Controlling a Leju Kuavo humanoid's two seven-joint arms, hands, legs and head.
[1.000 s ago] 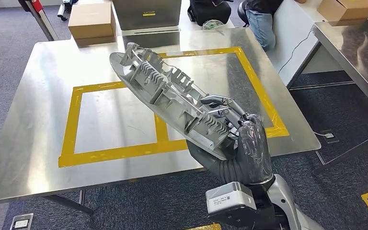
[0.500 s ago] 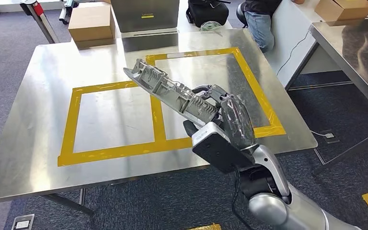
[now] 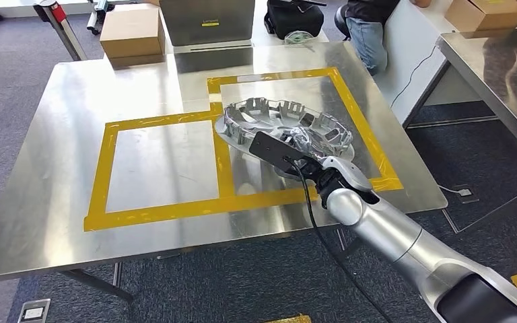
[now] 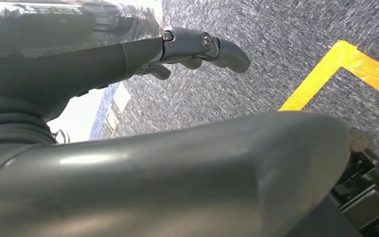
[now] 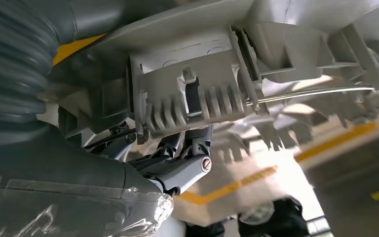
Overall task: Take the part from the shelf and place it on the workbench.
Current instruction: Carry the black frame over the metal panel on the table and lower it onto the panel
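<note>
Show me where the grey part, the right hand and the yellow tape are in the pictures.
grey part (image 3: 262,113), head view, on its far ribbed rim.
right hand (image 3: 304,142), head view, on the fingers gripping the part.
yellow tape (image 3: 161,212), head view, on the near strip on the workbench.

The room is brightly and evenly lit from overhead, and the steel surface (image 3: 54,168) throws it back in soft, pale sheens, strongest toward its far edge. A dim mirrored shade of the grey part (image 3: 269,118) lies on the metal right under it; shadows are faint everywhere. The head view is sharp, with straight lines bowing a little near the edges. In the left wrist view the near thumb (image 4: 177,168) is a blurred mass with a streak of glare, the carpet beyond crisper. In the right wrist view the part's ribs (image 5: 197,94) are clear, the background washed out and smeared.
</note>
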